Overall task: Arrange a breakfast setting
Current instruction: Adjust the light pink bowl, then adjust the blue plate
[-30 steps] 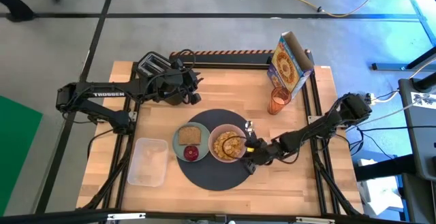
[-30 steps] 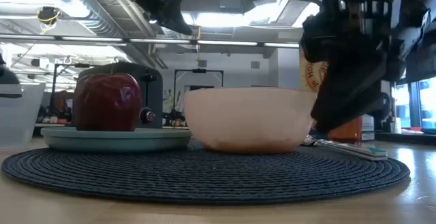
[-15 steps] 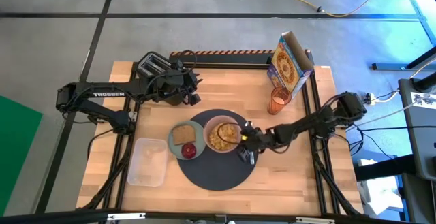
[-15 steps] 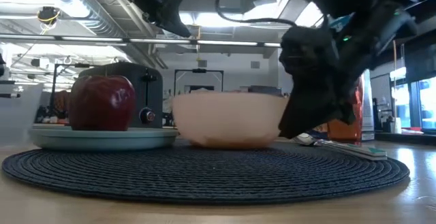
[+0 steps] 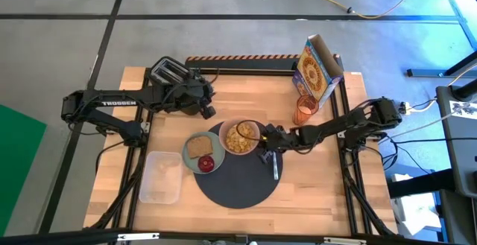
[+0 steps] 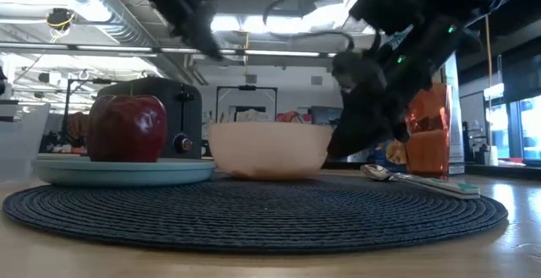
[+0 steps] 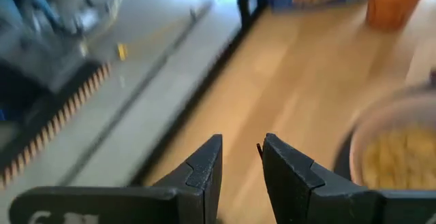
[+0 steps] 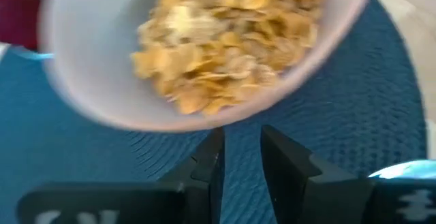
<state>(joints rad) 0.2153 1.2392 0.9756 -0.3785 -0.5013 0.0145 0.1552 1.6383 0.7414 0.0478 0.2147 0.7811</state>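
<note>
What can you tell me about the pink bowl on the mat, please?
The pink bowl is round, pale and slightly translucent, plastic by its look, and filled with golden cereal flakes. It stands upright on the far part of the round dark mat, just right of the green plate, which carries toast and a red apple. The spoon lies on the mat to its right. The right hand is close beside its right rim; whether it touches the bowl cannot be told.
</note>
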